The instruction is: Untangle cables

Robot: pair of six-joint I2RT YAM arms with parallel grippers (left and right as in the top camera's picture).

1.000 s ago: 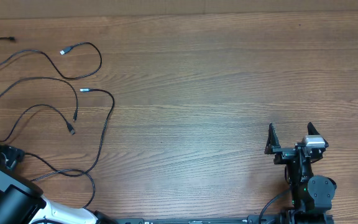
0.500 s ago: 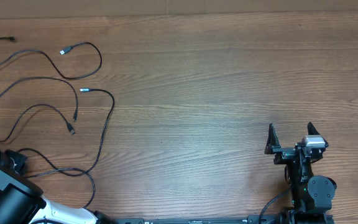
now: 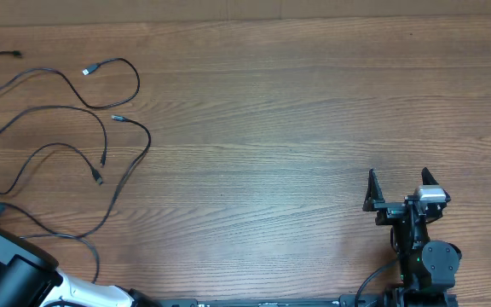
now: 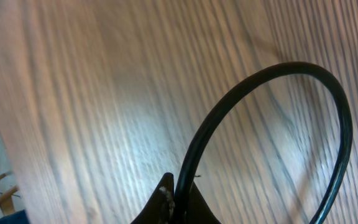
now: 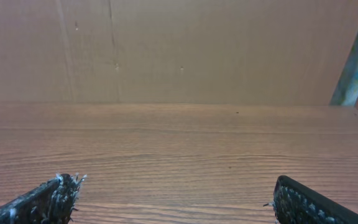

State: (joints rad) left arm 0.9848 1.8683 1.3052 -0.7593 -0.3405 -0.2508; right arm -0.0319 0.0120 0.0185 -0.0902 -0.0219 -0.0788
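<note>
Squinting at the lower left of the overhead shot doesn't get you much. The left arm (image 3: 11,277) is mostly cut off by the frame edge, and I can't pick out its jaws from up there. The wrist view sorts it out: the left gripper (image 4: 178,208) is clenched on one thin black cable (image 4: 291,66). The cable rises out of the pinched tips in a loop and drops out of the bottom right of the frame. Only the very tips show, and the wood behind them is blurry.

The rest of the cables (image 3: 58,107) lie in loose curves at the upper left and left of the overhead frame. One of them runs off the left edge and back, but its ends are in view. Some silvery plugs sit among them.

The right gripper (image 3: 399,181) is at the lower right, well apart from the cables, with its jaws spread and nothing between them. A wide run of worktop (image 3: 297,128) lies between the two.

It's brown wood grain all over. In the right wrist view a plain brown wall (image 5: 179,50) stands behind the far edge.
</note>
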